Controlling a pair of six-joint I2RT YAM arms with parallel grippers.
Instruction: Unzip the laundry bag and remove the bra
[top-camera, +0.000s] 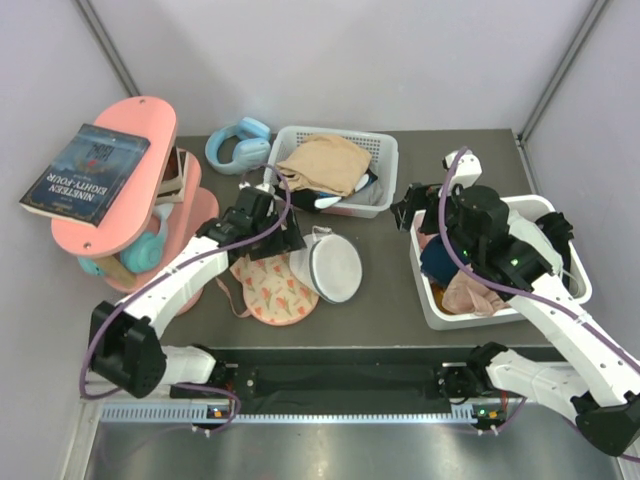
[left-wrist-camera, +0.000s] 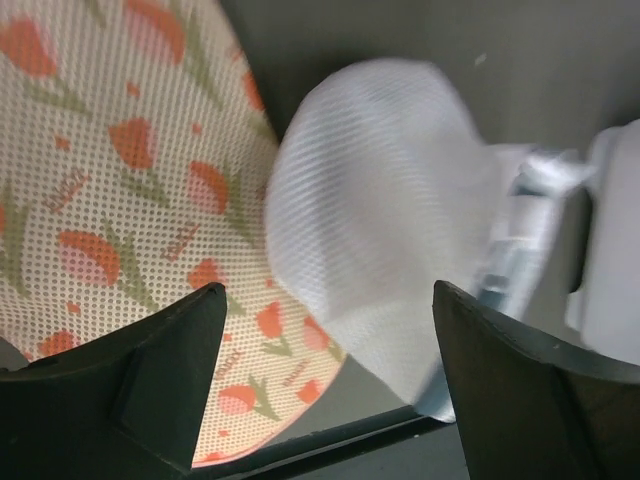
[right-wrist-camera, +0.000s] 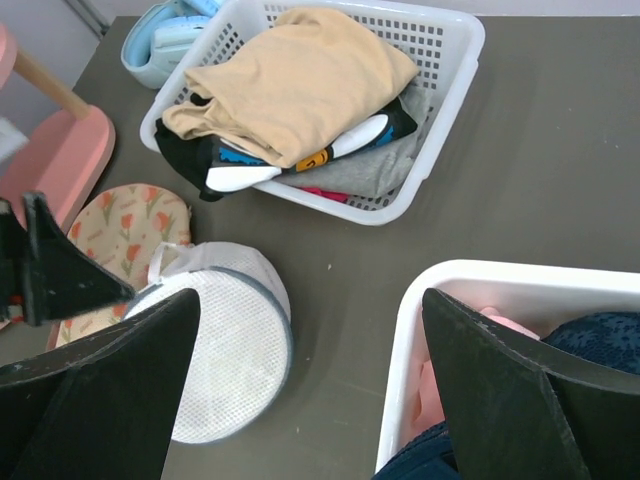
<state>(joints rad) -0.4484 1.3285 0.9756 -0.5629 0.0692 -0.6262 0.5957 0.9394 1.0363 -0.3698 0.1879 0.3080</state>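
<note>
The laundry bag (top-camera: 335, 268) is lying mid-scene on the tabletop (top-camera: 390, 300). Its mesh dome is overlapping the right edge of the floral cloth (top-camera: 270, 292), which is lying flat just to its left. The left end effector (top-camera: 268, 230) is hovering just beyond both, fingers spread wide and holding nothing. The right end effector (top-camera: 412, 215), equally agape and empty, is hanging well to the right, at the white bin (top-camera: 430, 300), so the left arm is sitting nearer.

laundry bag (left-wrist-camera: 380, 200) blurred in the left wrist view, floral cloth partly hidden under it and the left arm (top-camera: 190, 270)
</note>
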